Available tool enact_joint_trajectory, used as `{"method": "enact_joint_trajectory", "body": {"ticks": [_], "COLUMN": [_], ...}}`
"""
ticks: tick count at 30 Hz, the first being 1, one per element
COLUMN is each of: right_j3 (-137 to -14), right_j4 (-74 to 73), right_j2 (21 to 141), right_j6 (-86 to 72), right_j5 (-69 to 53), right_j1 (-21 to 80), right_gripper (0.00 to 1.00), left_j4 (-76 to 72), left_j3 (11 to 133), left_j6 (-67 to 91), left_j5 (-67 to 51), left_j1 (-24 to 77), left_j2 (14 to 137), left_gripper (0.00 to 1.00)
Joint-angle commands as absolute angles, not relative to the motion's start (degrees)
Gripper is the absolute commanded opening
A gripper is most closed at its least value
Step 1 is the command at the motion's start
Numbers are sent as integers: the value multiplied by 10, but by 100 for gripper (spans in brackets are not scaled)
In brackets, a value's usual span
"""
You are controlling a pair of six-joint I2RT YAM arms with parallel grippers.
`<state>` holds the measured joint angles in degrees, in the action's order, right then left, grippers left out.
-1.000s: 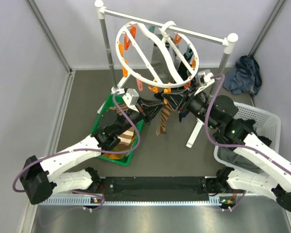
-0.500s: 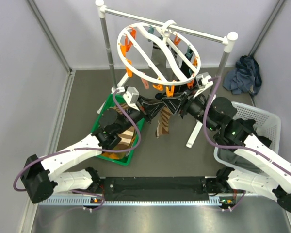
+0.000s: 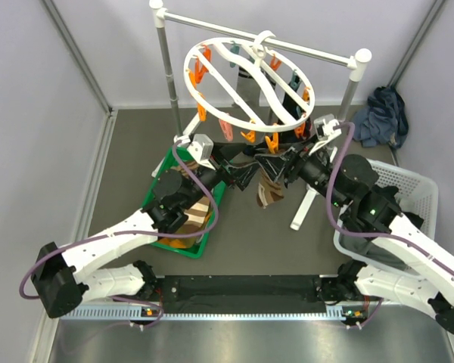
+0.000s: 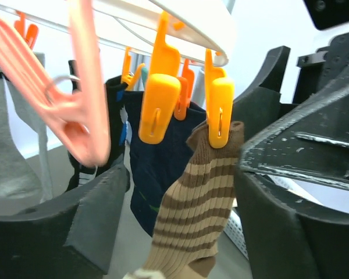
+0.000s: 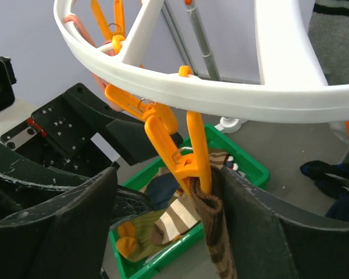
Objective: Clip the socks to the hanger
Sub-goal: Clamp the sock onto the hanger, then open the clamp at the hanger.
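A brown-and-tan striped sock [image 4: 195, 197] is shown hanging by its cuff from an orange clip [image 4: 220, 113] on the near rim of the white ring hanger [image 5: 221, 99], which is hooked on a rail [image 3: 318, 51] at the far side of the table. The sock is flanked by both grippers just under the ring, one from the left and one from the right.

Through the left wrist camera, the left gripper [image 4: 174, 180] is seen with its jaws spread wide and nothing held. The sock hangs in the gap, just beside the finger at the right of that view; whether it is touched cannot be told. A navy sock [image 4: 151, 174] is clipped behind it.

Through the right wrist camera, the right gripper [image 5: 168, 192] is also seen wide open and empty. The clipped cuff lies just beside the finger at the right of that view, and the other finger stands well apart from it.

From above, the left arm is stretched from the near left corner up and across a green tray [image 5: 244, 152] of loose socks [image 5: 163, 224], its wrist raised toward the middle. The right arm is bent at the elbow over a white basket [image 3: 420, 181] on the right and is reached leftward, so that the two grippers are pointed at each other with the sock between them
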<state>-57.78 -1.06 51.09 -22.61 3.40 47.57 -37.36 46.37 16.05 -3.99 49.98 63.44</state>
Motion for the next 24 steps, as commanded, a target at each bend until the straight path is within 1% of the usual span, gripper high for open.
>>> {"method": "enact_joint_trajectory", "body": {"ticks": [1, 3, 7, 11, 12, 13, 18, 21, 22, 24], "right_j3": [-589, -597, -638, -686, -700, -706, -759, -796, -803, -820], "right_j4": [-64, -82, -139, -212, -221, -228, -266, -282, -283, -279], "right_j2": [494, 482, 461, 447, 447, 446, 470, 499, 505, 519], "right_j6": [-191, -169, -125, -73, -64, -55, -4, 38, 48, 55], "right_j5": [59, 69, 88, 87, 81, 63, 11, 15, 23, 48], "right_j1": [486, 485, 486, 486, 486, 486, 486, 486, 486, 486], "right_gripper": [75, 80, 86, 90, 93, 94, 95, 94, 93, 88], "left_j4": [-417, -416, -396, -344, -337, -332, -323, -311, -308, -301], "left_j3": [470, 475, 486, 486, 483, 482, 488, 517, 525, 547], "left_j6": [141, 128, 113, 94, 93, 92, 105, 111, 111, 109], "left_j5": [-6, -7, -13, -8, -5, 13, 28, 28, 30, 33], "left_j1": [501, 501, 501, 501, 501, 501, 501, 501, 501, 501], "left_j2": [609, 612, 609, 593, 590, 583, 578, 595, 601, 618], "left_gripper": [82, 84, 92, 95, 96, 96, 96, 96, 96, 96]}}
